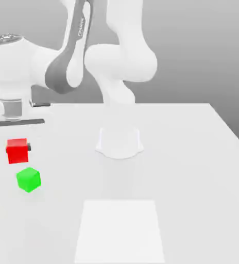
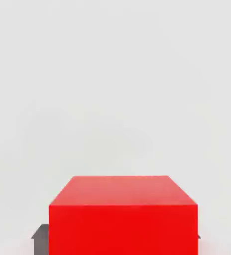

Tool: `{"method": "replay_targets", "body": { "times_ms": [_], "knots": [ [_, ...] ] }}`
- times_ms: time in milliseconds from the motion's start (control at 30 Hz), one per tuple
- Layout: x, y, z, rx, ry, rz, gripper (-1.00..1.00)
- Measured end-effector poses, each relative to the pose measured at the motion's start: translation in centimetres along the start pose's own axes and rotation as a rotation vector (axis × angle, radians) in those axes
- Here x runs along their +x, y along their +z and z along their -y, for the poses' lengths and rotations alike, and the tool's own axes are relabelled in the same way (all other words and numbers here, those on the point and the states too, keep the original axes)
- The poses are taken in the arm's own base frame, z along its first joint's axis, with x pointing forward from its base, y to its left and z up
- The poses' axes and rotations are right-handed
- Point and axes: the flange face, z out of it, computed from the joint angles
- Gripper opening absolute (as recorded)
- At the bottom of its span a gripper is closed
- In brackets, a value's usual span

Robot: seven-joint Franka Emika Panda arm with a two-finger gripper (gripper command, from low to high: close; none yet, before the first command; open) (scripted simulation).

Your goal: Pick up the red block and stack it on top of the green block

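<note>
Red block point(image 1: 17, 150) in fingers point(image 1: 28, 147), above green block point(image 1: 28, 179), near table point(image 1: 183, 154) edge.

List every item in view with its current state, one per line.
Red block: held in the gripper, lifted off the table.
Green block: resting on the table, nothing on top, separate from the red block.
Gripper: shut on the red block.
Table: bears the green block.

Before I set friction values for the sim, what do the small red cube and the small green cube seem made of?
The small red cube looks like smooth, hard plastic: flat uniform colour, crisp edges, no grain. The small green cube looks the same, its faces plainly shaded. Both are renders, so this is a guess.
</note>
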Motion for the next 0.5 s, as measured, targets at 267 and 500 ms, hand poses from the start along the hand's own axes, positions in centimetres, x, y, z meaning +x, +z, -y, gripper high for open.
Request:
{"method": "replay_targets", "body": {
  "times_ms": [267,500],
  "knots": [
    [-2.5,2.4,-1.7,0.066,-0.184,0.006,-1.0],
    [-2.4,4.7,-1.4,0.081,-0.187,0.005,-1.0]
  ]
}}
